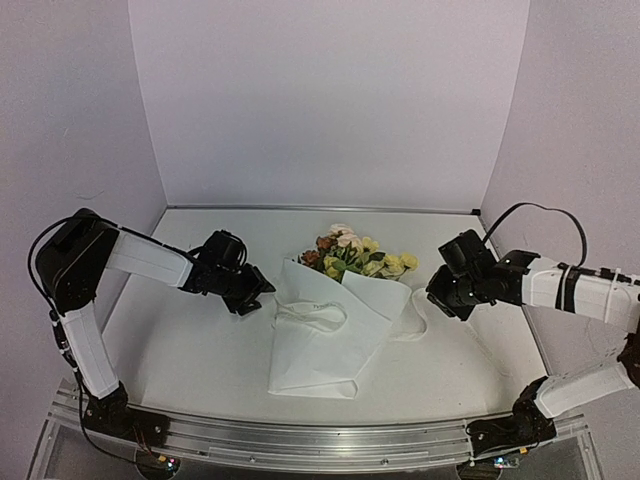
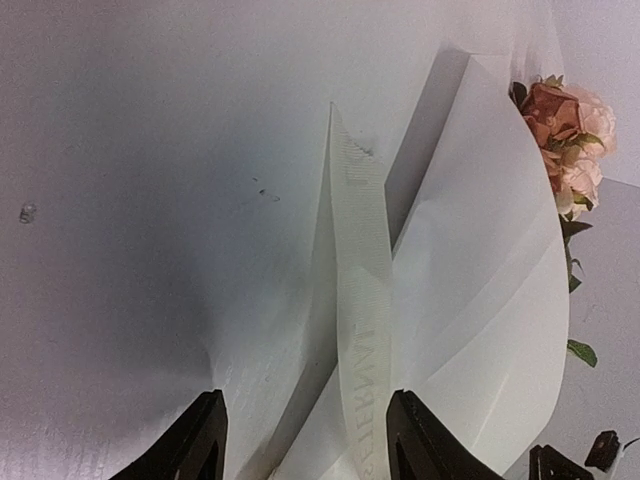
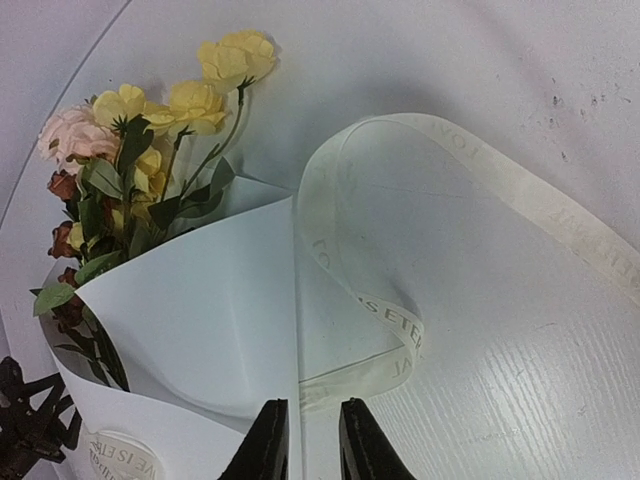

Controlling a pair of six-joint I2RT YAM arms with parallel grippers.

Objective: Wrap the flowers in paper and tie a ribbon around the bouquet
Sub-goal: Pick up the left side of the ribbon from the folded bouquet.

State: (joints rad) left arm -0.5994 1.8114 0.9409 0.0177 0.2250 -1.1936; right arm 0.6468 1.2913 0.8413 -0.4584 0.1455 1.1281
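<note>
The bouquet [image 1: 330, 335] lies mid-table, a cone of white paper [image 3: 200, 320] with the flowers [image 1: 355, 255] sticking out of its far rim. The cream ribbon [image 1: 318, 312] loops over the cone and trails off to its right. My left gripper [image 1: 262, 295] sits at the cone's left edge, open; the ribbon [image 2: 365, 300] runs between its fingers, close to the right one, not clamped. My right gripper [image 1: 432, 295] is at the cone's right side, its jaws a narrow gap apart. The paper's edge stands in that gap, with a ribbon loop [image 3: 470, 160] just beyond.
White walls close in the table [image 1: 200, 350] at the back and both sides. A metal rail [image 1: 300, 435] runs along the near edge by the arm bases. A black cable [image 1: 545, 215] arcs above the right arm.
</note>
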